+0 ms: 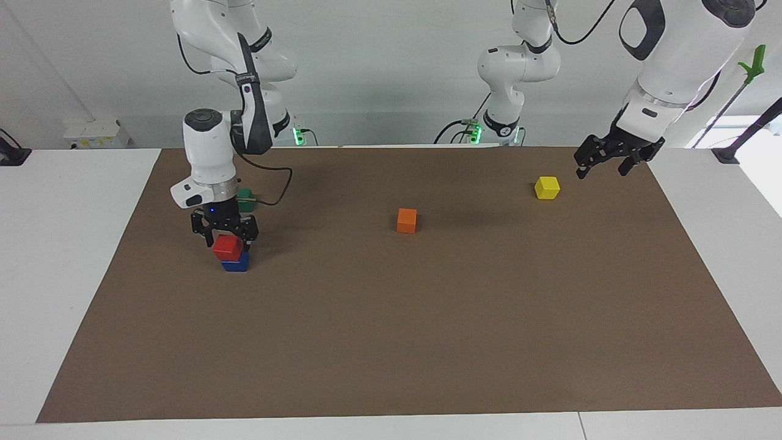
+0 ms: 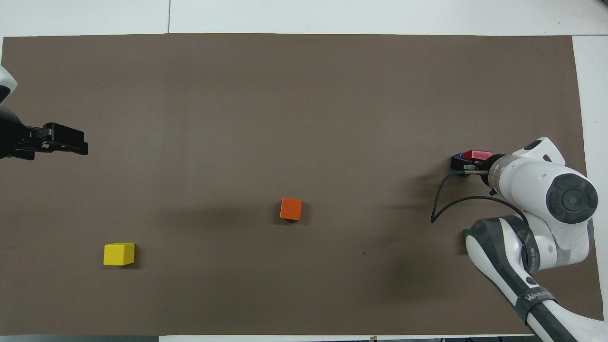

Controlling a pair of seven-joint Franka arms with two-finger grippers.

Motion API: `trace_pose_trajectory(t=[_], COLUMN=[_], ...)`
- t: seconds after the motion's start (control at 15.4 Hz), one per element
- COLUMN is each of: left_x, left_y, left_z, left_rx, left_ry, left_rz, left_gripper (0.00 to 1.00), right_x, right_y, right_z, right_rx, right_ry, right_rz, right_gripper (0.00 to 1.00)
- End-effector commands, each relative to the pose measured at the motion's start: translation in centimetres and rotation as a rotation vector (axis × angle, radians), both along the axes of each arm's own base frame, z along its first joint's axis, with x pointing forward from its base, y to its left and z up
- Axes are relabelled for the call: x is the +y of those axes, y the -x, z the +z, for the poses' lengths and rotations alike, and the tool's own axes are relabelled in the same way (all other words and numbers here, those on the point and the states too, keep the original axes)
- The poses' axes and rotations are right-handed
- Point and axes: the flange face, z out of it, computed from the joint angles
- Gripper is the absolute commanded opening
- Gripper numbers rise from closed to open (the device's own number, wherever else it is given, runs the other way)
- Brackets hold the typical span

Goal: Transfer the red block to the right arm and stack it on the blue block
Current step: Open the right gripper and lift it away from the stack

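1. Right tool [image 1: 227, 239] stood low over the stack at the right arm's end of the surface, fingers down either side of the red block [image 1: 228, 247]. Whether they pinched it or stood just clear of its faces, I could not tell.
2. Red block: small bright red cube, resting on the blue block [image 1: 236, 263], turned slightly so its edges did not line up with the cube beneath.
3. Blue block: deep blue cube of the same size, flat on the brown mat [image 1: 391, 342]; only its lower part showed under the red one.
4. In the overhead view the right arm [image 2: 541, 185] covered most of the stack; a strip of the red block [image 2: 477, 154] and a corner of blue showed past the wrist.
5. Green block [image 1: 245, 200] sat nearer to the robots than the stack, partly hidden by the right wrist.
6. Orange block [image 1: 407, 220] lay near the middle of the mat, well apart from the stack.
7. Yellow block [image 1: 547, 187] lay toward the left arm's end.
8. Left tool [image 1: 602, 166] hung in the air near the mat's edge at that end, fingers spread, holding nothing; that arm waited.
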Motion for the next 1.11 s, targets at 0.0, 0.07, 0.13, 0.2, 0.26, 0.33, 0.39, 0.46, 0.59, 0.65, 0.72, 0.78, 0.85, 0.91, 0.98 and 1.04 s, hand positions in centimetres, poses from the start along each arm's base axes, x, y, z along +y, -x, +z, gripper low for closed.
trace_pose_trajectory(t=[0.0,0.07,0.13,0.2,0.26,0.33,0.39,0.46,0.59,0.65,0.72,0.78,0.85,0.91,0.98,1.04], left_x=[0.3,0.2,0.2,0.3,0.3,0.3,0.3,0.2,0.2,0.2,0.3,0.3,0.3,0.2,0.2,0.2], left_y=[0.9,0.9,0.9,0.9,0.9,0.9,0.9,0.9,0.9,0.9,0.9,0.9,0.9,0.9,0.9,0.9], left_z=[0.2,0.2,0.2,0.2,0.2,0.2,0.2,0.2,0.2,0.2,0.2,0.2,0.2,0.2,0.2,0.2], left_rx=[0.005,0.007,0.005,0.005,0.007,0.005,0.005,0.007,0.005,0.005,0.005,0.005,0.007,0.005,0.005,0.007], left_ry=[0.011,0.011,0.011,0.011,0.011,0.011,0.011,0.011,0.011,0.011,0.011,0.011,0.011,0.011,0.011,0.011], left_rz=[0.001,-0.001,-0.001,0.001,0.001,0.001,0.001,-0.001,-0.001,-0.001,0.001,0.001,0.001,-0.001,-0.001,-0.001], left_gripper=[1.00,1.00,1.00,1.00,1.00,1.00,1.00,1.00,1.00,1.00,1.00,1.00,1.00,1.00,1.00,1.00], right_x=[-0.2,-0.5,-0.8,-1.0,-1.3,-1.4,-1.5,-1.4,-1.8,-1.7,-1.9,-1.7,-1.4,-1.3,-1.6,-1.8], right_y=[-1.1,-1.5,-2.2,-2.8,-3.4,-4.0,-4.4,-4.7,-4.9,-5.0,-4.9,-4.8,-4.5,-4.1,-3.6,-3.1], right_z=[1.1,1.9,3.3,4.8,6.8,9.1,11.3,13.3,16.5,18.4,19.7,20.8,21.5,22.2,23.2,23.8], right_rx=[-0.011,0.005,0.030,0.064,0.107,0.158,0.204,0.238,0.254,0.254,0.272,0.282,0.301,0.327,0.356,0.401], right_ry=[0.027,0.042,0.061,0.074,0.092,0.092,0.058,0.009,-0.059,-0.061,-0.064,-0.064,-0.069,-0.073,-0.078,-0.083], right_rz=[0.023,0.031,0.044,0.050,0.067,0.089,0.113,0.135,0.137,0.153,0.157,0.160,0.165,0.163,0.159,0.153], right_gripper=[1.00,1.00,1.00,1.00,1.00,1.00,1.00,1.00,1.00,1.00,1.00,1.00,1.00,1.00,1.00,1.00])
